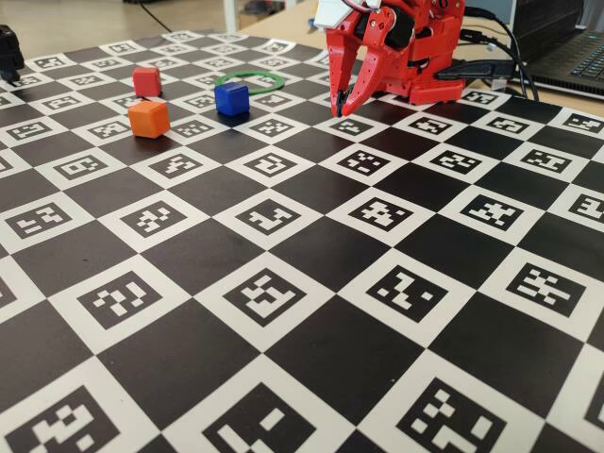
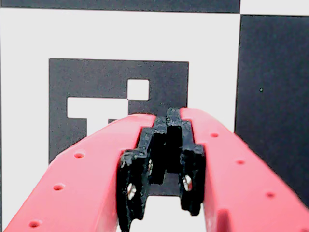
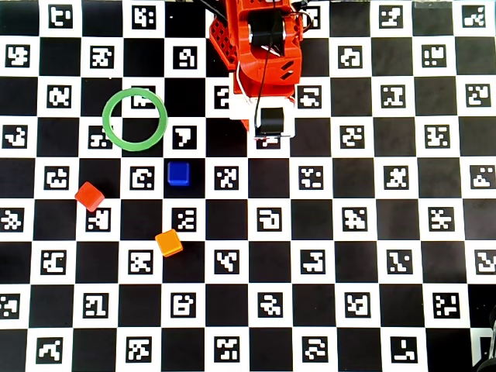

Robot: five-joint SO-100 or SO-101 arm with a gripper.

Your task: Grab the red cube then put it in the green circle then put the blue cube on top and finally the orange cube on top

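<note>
No step begun: gripper [image 1: 342, 102] closed and empty near the checkerboard's far edge by the arm base, red cube [image 3: 89, 196] toward the overhead view's left edge, outside green circle [image 3: 135, 118]; next, open and reach it.

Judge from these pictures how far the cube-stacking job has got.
Nothing looks done: the green circle holds no cube. Nothing is in hand: the gripper is shut and empty over the board. Left: the red cube, blue cube and orange cube all sit loose outside the ring.
</note>
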